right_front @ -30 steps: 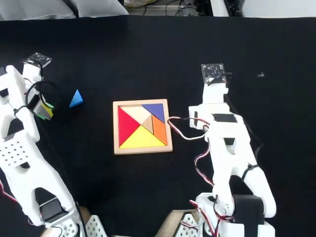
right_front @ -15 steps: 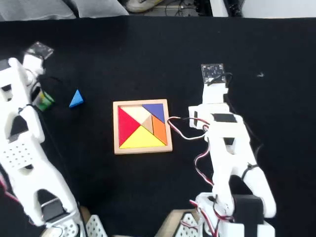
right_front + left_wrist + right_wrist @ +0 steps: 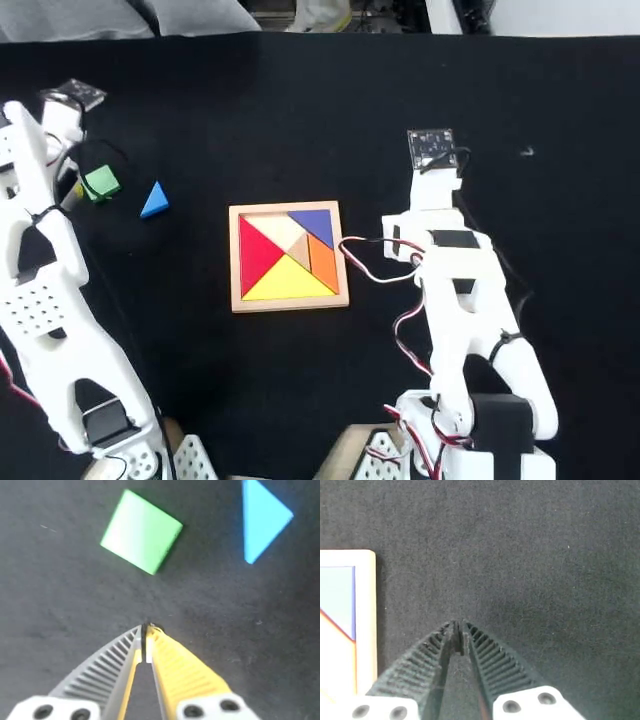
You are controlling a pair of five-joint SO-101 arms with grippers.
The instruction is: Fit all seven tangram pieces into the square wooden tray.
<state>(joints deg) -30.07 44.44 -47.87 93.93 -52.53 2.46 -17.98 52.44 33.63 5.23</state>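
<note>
Black cloth covers the desk [image 3: 200, 90]. At its middle, the wooden tray [image 3: 289, 305] is mostly filled, with bare gaps. A green square [image 3: 101, 184] and a blue triangle [image 3: 153, 200] lie loose near the left edge, not yet fitted. The left gripper [image 3: 145, 630] hangs by the square, pinched together and empty, likely to take it. The right gripper [image 3: 457, 630], also closed, waits beside the tray.

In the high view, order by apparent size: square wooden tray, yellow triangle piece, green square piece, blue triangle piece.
Largest to smallest:
1. square wooden tray
2. yellow triangle piece
3. green square piece
4. blue triangle piece
</note>
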